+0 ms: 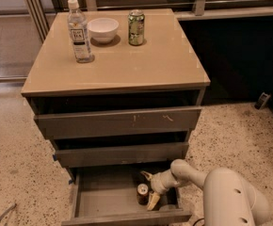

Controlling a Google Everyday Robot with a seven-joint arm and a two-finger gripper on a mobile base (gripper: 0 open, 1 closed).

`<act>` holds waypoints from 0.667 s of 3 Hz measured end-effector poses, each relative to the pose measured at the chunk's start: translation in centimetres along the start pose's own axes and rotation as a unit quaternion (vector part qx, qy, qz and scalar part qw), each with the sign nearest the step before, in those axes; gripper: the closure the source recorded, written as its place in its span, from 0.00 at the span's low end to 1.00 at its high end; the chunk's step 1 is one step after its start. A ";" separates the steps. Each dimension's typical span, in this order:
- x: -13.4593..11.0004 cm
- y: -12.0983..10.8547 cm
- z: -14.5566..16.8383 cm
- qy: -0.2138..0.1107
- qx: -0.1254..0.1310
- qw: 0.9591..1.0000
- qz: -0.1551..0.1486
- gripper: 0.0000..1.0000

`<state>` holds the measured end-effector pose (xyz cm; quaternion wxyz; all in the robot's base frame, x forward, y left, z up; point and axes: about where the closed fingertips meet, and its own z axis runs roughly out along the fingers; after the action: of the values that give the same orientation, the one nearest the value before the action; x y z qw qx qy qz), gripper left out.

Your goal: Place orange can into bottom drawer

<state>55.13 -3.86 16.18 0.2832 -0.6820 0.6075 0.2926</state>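
**Operator:** Where is the can?
**Inspector:** Your orange can point(142, 193) stands upright on the floor of the pulled-out bottom drawer point(103, 195), right of centre.
**Operator:** And the gripper?
**Inspector:** Your gripper point(148, 189) is down inside that drawer, fingers spread apart and released, just beside the can; whether they touch it cannot be told

The cabinet top point(127, 65) is tan, and the bottom drawer point(103, 199) is grey-brown. In that drawer, at lower centre of the frame, the cream-white gripper point(149, 188) spreads yellowish fingertips point(153, 201) beside the orange can point(142, 194), brown-orange with a silver top. At upper centre are a green can point(136, 27) and a white bowl point(103, 29). The floor point(244, 135) is speckled beige.
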 end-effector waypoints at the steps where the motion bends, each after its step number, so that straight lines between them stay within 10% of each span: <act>1: 0.0 0.0 0.0 0.000 0.000 1.000 0.000 0.00; 2: -0.1 0.3 -0.9 0.010 0.023 1.000 -0.002 0.00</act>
<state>54.89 -4.47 16.84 0.2928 -0.6794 0.6157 0.2713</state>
